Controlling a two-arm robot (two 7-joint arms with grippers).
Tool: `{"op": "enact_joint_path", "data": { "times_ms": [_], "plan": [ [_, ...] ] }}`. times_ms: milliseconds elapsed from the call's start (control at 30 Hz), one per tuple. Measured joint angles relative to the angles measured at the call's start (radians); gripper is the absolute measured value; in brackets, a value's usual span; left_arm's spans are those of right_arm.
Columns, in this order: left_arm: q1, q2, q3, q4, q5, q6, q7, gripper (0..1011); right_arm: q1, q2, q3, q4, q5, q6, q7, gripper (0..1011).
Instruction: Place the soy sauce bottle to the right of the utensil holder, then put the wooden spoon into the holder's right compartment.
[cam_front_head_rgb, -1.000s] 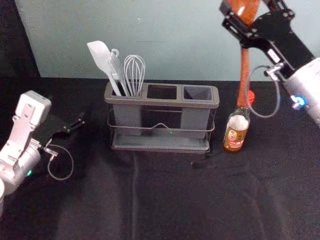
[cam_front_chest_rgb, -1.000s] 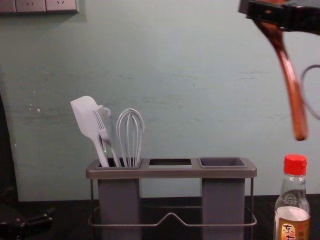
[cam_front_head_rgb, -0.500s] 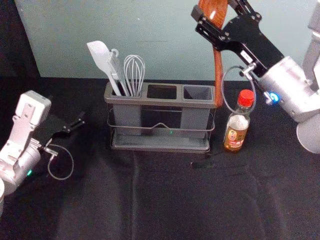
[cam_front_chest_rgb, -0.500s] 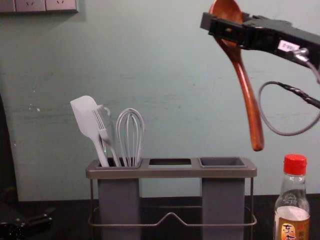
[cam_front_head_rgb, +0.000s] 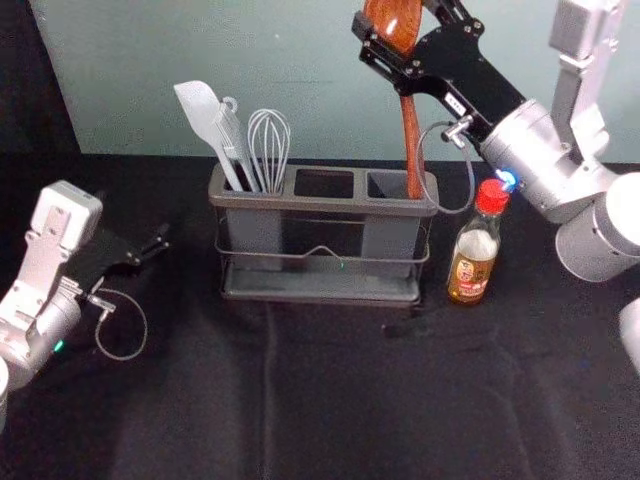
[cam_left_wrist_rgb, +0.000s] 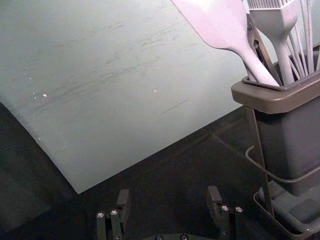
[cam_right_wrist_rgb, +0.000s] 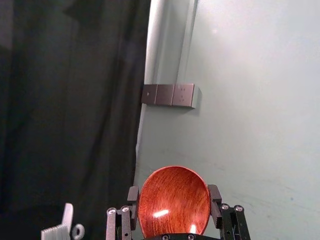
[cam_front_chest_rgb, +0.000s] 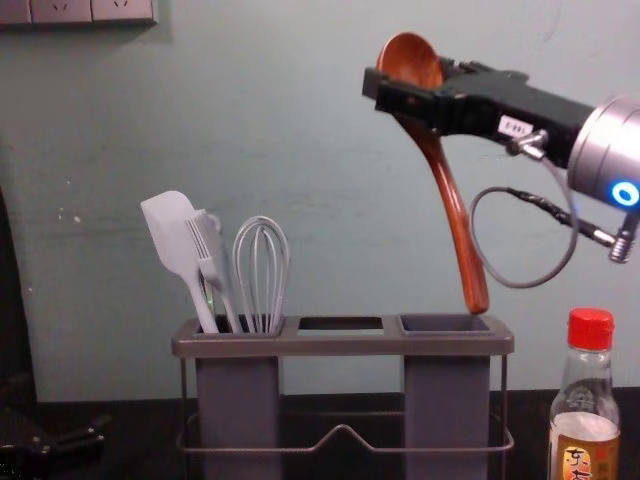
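Note:
In the head view my right gripper (cam_front_head_rgb: 412, 45) is up at the back right, shut on the wooden spoon (cam_front_head_rgb: 411, 140) near its bowl. The spoon hangs handle down, slightly tilted; in the chest view the handle tip (cam_front_chest_rgb: 477, 298) is at the rim of the holder's right compartment (cam_front_chest_rgb: 445, 324). The right wrist view has the spoon's bowl (cam_right_wrist_rgb: 174, 202) between the fingers of my right gripper (cam_right_wrist_rgb: 174, 210). The soy sauce bottle (cam_front_head_rgb: 473, 255) stands upright right of the utensil holder (cam_front_head_rgb: 322, 203), a small gap between them. My left gripper (cam_front_head_rgb: 150, 250), also in the left wrist view (cam_left_wrist_rgb: 167, 200), is open and parked at left.
A white spatula (cam_front_head_rgb: 203, 112), a brush and a whisk (cam_front_head_rgb: 269, 140) stand in the holder's left compartment. The wall (cam_front_head_rgb: 330, 80) rises behind the table. The bottle's red cap (cam_front_chest_rgb: 590, 328) is below the right arm and its looped cable.
My right gripper has moved left with the spoon and come lower, bringing the handle from above the bottle area to the right compartment. The left arm and the bottle have stayed put.

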Motion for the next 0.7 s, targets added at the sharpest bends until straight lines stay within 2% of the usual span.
{"op": "enact_joint_path", "data": {
  "times_ms": [267, 700],
  "plan": [
    [0.0, 0.0, 0.0, 0.0, 0.0, 0.0, 0.0, 1005, 0.039, -0.022, -0.014, 0.074, -0.034, -0.021, -0.002, 841],
    [0.0, 0.0, 0.0, 0.0, 0.0, 0.0, 0.0, 1005, 0.08, -0.046, -0.016, 0.168, -0.051, -0.044, 0.011, 841]
  ]
}}
